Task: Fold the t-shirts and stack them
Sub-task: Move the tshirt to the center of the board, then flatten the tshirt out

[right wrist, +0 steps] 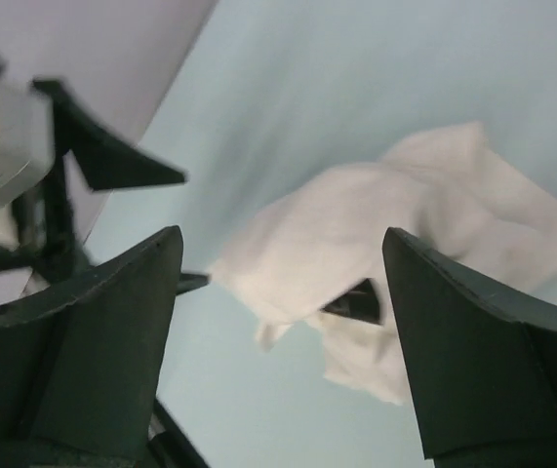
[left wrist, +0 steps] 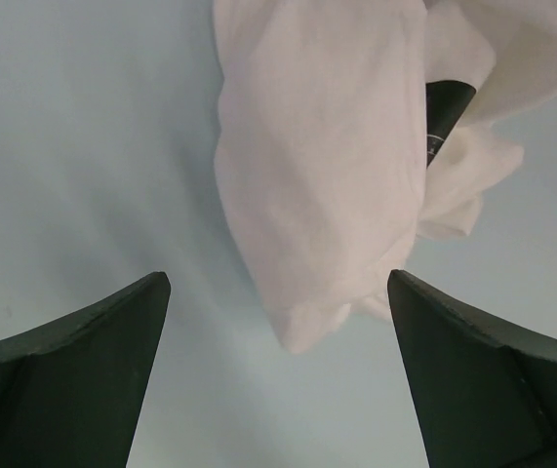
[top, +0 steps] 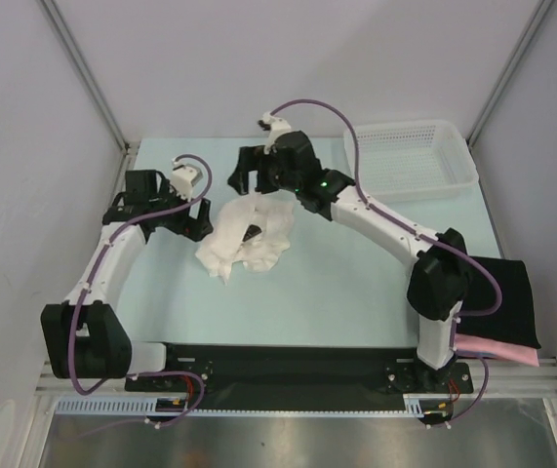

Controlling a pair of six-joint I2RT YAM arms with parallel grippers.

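The right gripper (top: pixel 252 181) is hanging with its jaws spread wide and is gripping nothing. In its blurred wrist view, the white t-shirt (right wrist: pixel 356 224) is lying on the table below and just ahead of the fingers (right wrist: pixel 112 322), clear of both. The shirt is sitting as a rumpled heap with a small black label (left wrist: pixel 447 117) showing among its folds.

On the heap's other side, the left gripper (top: pixel 198 220) is facing it, jaws also standing fully apart and empty. From that wrist, the nearest fold of cloth is lying just ahead of the gap between the fingertips (left wrist: pixel 112 331), touching neither.

Off to the right gripper's right, the white mesh basket (top: pixel 410 156) is sitting on the pale table (top: pixel 337 292). Well behind that gripper, back beside its arm's base, the black t-shirt (top: pixel 507 297) is resting folded flat on the folded pink t-shirt (top: pixel 500 350), whose edge is peeking out beneath.
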